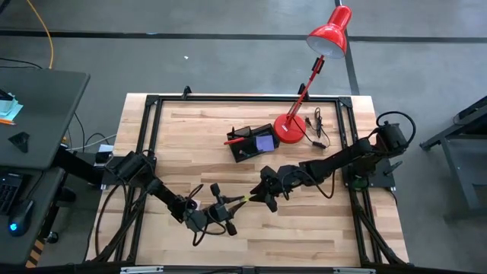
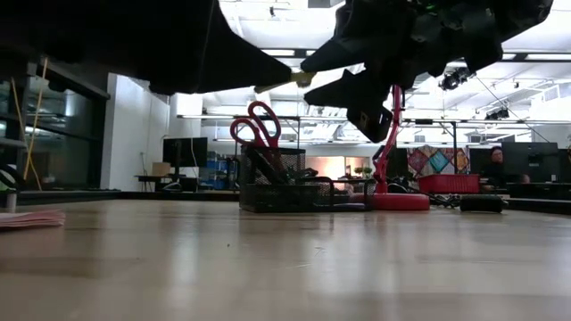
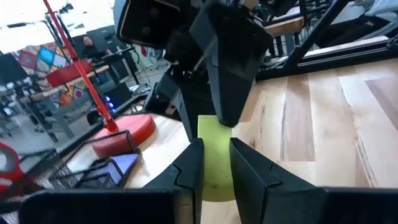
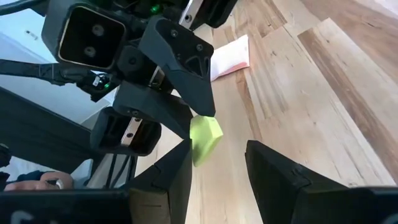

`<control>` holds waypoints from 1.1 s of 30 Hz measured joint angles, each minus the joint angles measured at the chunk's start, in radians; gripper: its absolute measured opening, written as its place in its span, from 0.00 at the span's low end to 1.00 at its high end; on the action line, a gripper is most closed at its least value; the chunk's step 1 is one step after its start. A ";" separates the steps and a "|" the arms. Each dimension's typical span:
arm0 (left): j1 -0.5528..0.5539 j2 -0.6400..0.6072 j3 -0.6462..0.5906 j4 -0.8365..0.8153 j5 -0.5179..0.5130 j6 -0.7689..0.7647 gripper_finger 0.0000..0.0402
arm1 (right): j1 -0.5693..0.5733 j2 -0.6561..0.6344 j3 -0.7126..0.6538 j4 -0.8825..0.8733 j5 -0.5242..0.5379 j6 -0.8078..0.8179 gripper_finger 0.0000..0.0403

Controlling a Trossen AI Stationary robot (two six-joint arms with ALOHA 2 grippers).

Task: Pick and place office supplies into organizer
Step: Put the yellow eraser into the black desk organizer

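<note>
- Handover in mid-air, over the table's middle: left gripper [image 1: 232,204] and right gripper [image 1: 262,196] meet nose to nose, above the light wooden table [image 1: 319,228].
- Small flat yellow-green piece [image 4: 204,138] is pinched in the left jaws, which are narrow; it sticks out toward the right arm.
- Right jaws are partly open, and the piece sits at the gap beside one finger [image 4: 163,177]; I can't tell if they touch it.
- Do it well: centre the right jaws on the free end, close fully, only then release left.
- Target: black mesh desk organizer [image 1: 251,142] beside the red desk lamp's round base [image 1: 288,129], red-handled scissors [image 2: 257,125] already standing in it.
- Risk: a thin piece slips or twists if both let go early.
</note>
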 joint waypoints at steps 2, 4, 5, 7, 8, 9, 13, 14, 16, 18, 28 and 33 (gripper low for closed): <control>0.000 0.000 0.018 -0.002 -0.001 0.040 0.13 | -0.003 0.000 0.000 0.001 -0.006 -0.001 0.35; 0.000 0.000 0.036 -0.006 -0.008 0.071 0.13 | -0.004 -0.001 0.000 0.005 -0.011 0.000 0.35; 0.000 0.000 0.045 -0.011 -0.008 0.084 0.13 | -0.004 -0.001 0.000 0.009 -0.014 0.000 0.35; 0.000 0.000 0.058 -0.024 -0.008 0.091 0.13 | -0.004 -0.001 0.000 0.016 -0.017 -0.002 0.35; 0.000 0.000 0.063 -0.036 -0.008 0.092 0.13 | -0.004 -0.001 0.000 0.017 -0.023 -0.003 0.35; 0.000 0.000 0.066 -0.046 -0.008 0.092 0.13 | -0.004 -0.001 0.000 0.019 -0.027 -0.003 0.35; 0.000 0.000 0.070 -0.081 -0.007 0.078 0.13 | -0.004 -0.001 0.000 0.024 -0.029 -0.003 0.32; 0.000 0.000 0.070 -0.086 -0.008 0.070 0.13 | -0.004 -0.001 0.000 0.024 -0.026 -0.004 0.31; 0.001 0.000 0.070 -0.087 -0.005 0.062 0.13 | -0.004 -0.001 0.000 0.032 -0.021 -0.011 0.27; 0.001 0.000 0.070 -0.087 -0.004 0.062 0.13 | -0.005 -0.001 0.000 0.035 -0.021 -0.014 0.21; 0.000 0.000 0.070 -0.092 -0.023 0.065 0.13 | -0.005 -0.001 0.000 0.035 -0.031 -0.030 0.05; 0.000 0.000 0.070 -0.092 -0.030 0.083 0.14 | -0.005 -0.001 0.000 0.033 -0.022 -0.054 0.02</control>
